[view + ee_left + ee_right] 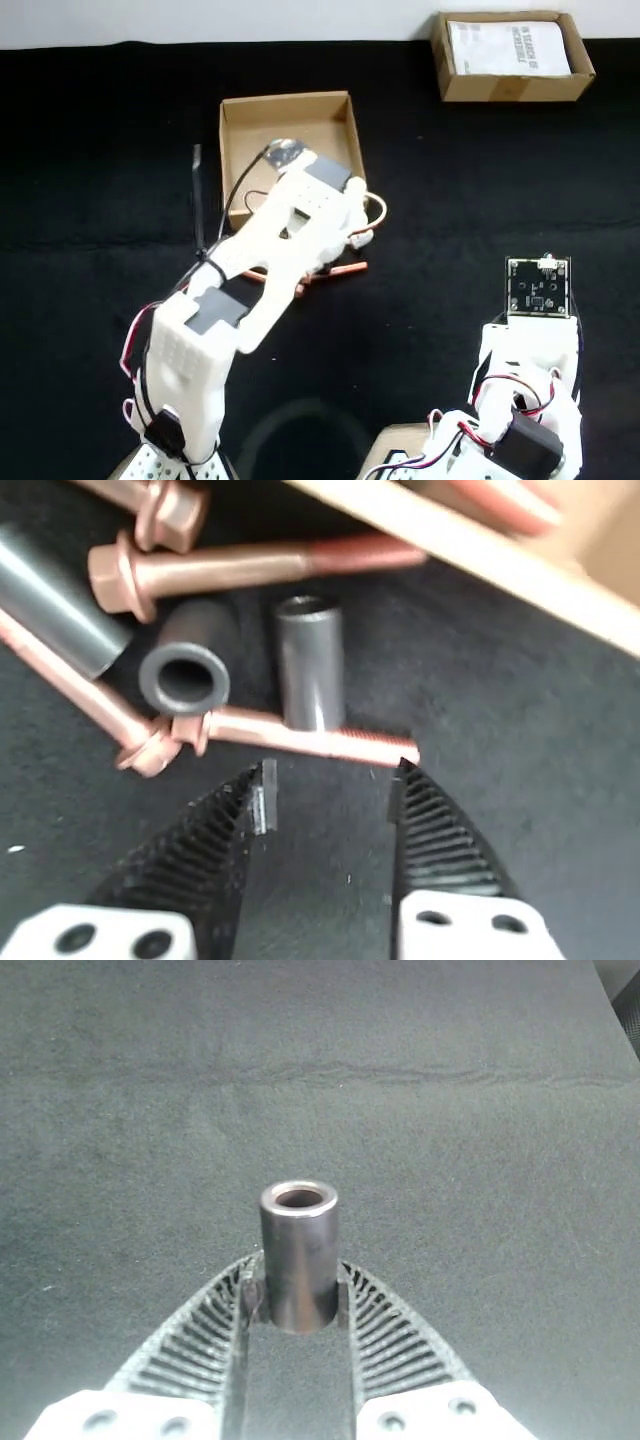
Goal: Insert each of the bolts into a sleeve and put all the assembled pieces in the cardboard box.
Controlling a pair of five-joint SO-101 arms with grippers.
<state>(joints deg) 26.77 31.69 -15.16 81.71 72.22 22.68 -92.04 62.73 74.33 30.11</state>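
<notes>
My left gripper (332, 780) is open just above a pile of copper bolts and dark sleeves beside the cardboard box wall (470, 555). One bolt (300, 738) lies crosswise right at the fingertips, with an upright grey sleeve (310, 665) and a sleeve lying on its side (187, 670) behind it. Another bolt (240, 568) lies farther off. In the high view the left arm (290, 230) covers the pile, and one bolt (340, 270) sticks out below the open cardboard box (232, 130). My right gripper (298, 1300) is shut on a grey sleeve (298, 1250), held upright over the black mat.
A second cardboard box (512, 90) holding a printed paper stands at the back right. The right arm (535, 350) stays near the front right. Black mat (450, 190) lies open between the arms.
</notes>
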